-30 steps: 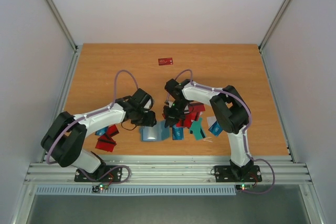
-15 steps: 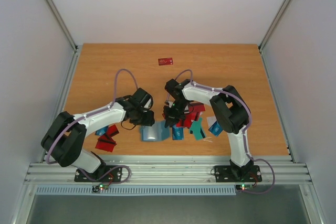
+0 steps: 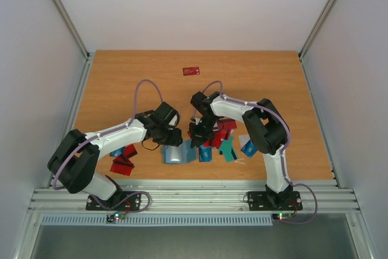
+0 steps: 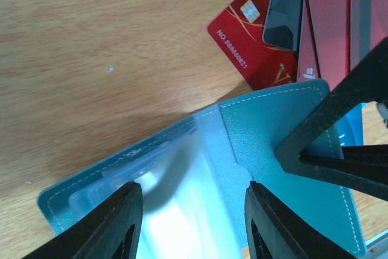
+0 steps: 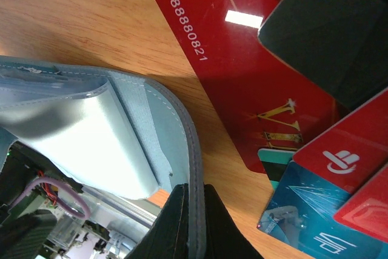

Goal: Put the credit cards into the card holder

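Little change over the last second: the left tool point(image 3: 171, 137) has nudged slightly toward the card holder point(image 3: 179, 154), its cable loop shifting with it. The right tool point(image 3: 195, 141), the holder and the credit cards point(image 3: 221, 141) sit where they were. So no card has gone in yet, and this looks like prep: getting the holder spread open. The holder lies open by the counter's point(image 3: 121, 77) near edge, about mid-way along. The main card heap is just right of it, a smaller bunch point(image 3: 123, 159) lies toward the near left corner, and one red card point(image 3: 191, 71) is off by the far edge. The top view hides both tips. The left wrist view shows the left tool's jaws apart over the clear inner pocket point(image 4: 182, 210), gripping nothing; contact is unclear. The right wrist view shows the right tool point(image 5: 194, 195) closed, pinching the holder's flap edge point(image 5: 182, 125), with a numbered red card point(image 5: 242, 71) beside it.
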`<state>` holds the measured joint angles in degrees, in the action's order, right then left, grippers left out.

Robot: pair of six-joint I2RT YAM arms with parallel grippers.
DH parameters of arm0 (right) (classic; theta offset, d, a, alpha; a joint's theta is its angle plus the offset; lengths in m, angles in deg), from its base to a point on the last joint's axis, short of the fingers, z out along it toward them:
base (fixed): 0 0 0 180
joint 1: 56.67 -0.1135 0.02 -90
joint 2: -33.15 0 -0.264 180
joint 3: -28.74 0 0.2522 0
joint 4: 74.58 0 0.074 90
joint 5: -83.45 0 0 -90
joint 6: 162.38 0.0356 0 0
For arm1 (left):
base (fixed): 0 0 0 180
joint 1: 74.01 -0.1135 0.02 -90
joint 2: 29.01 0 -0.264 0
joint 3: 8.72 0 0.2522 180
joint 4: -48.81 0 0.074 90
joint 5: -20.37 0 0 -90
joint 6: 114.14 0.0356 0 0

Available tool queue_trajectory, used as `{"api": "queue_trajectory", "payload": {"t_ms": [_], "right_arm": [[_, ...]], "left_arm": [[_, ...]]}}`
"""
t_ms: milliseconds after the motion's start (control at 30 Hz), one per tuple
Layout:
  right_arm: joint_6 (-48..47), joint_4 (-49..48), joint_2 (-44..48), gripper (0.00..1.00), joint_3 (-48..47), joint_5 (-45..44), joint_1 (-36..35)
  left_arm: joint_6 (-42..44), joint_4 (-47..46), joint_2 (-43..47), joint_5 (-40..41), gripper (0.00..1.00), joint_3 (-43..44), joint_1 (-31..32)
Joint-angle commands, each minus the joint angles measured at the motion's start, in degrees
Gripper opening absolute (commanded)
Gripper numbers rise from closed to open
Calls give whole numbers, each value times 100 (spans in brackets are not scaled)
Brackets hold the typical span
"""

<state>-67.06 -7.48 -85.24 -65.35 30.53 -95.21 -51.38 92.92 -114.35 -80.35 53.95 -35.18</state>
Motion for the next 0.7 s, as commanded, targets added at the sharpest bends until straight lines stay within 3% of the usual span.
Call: {"api": "queue_trajectory", "payload": {"t_ms": [0,300,667], "right_arm": [[17,97,44,1,53,-104,27],[21,122,22,1,44,-96,29],[48,124,-2,1,35,-43,25]], "left_arm": [[-87,-263,-64,-48,48,-81,104],[-264,95,468,855,49,-126,167],[-335,-217,8,400,50,-143,164]]}}
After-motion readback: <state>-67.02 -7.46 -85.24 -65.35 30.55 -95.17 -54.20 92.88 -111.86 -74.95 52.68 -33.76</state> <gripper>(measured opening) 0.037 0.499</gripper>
